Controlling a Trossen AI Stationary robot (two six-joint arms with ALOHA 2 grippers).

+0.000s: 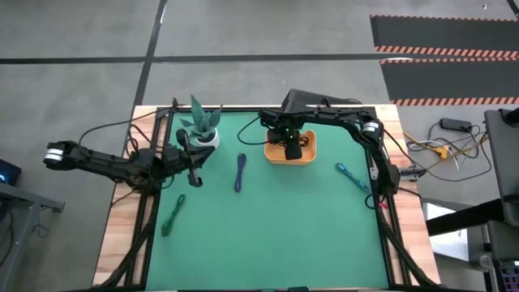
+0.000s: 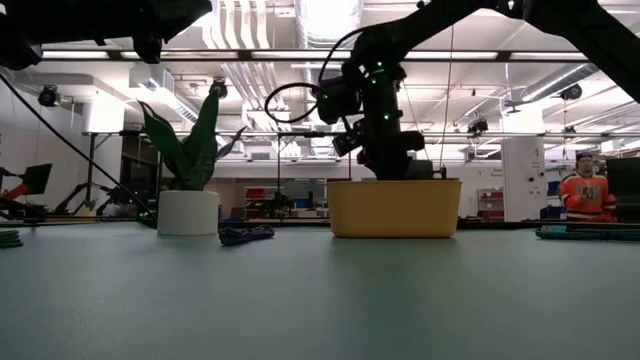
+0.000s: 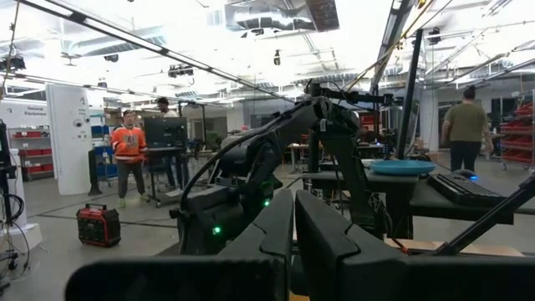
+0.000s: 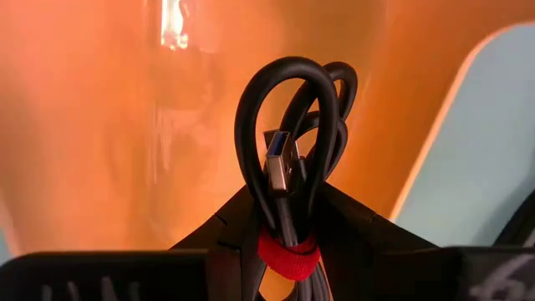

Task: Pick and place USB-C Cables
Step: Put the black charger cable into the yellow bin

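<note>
The black cable bundle with a red strap (image 4: 288, 159) sits between my right gripper's (image 4: 284, 238) fingers, over the orange tray (image 1: 306, 156). In the low view that gripper (image 2: 385, 165) dips behind the tray's wall (image 2: 395, 207). The dark blue cable (image 1: 241, 172), the teal cable (image 1: 352, 176) and the green cable (image 1: 173, 215) lie flat on the green mat. My left gripper (image 1: 193, 168) waits shut beside the potted plant (image 1: 200, 128), touching nothing. My right gripper pinches the black bundle between its two fingers, right at the red strap (image 4: 287, 255). The looped end (image 4: 292, 92) and a metal plug (image 4: 280, 159) stick out past the fingertips. It comes from above, pointing down into the tray. Whether the loops touch the tray floor is hidden.
The white pot with the plant (image 2: 188, 210) stands at the mat's far left, near the blue cable (image 2: 245, 233). The teal cable (image 2: 590, 232) lies to the right. Open mat spreads toward the near edge. People stand in the room beyond the table (image 3: 128, 150).
</note>
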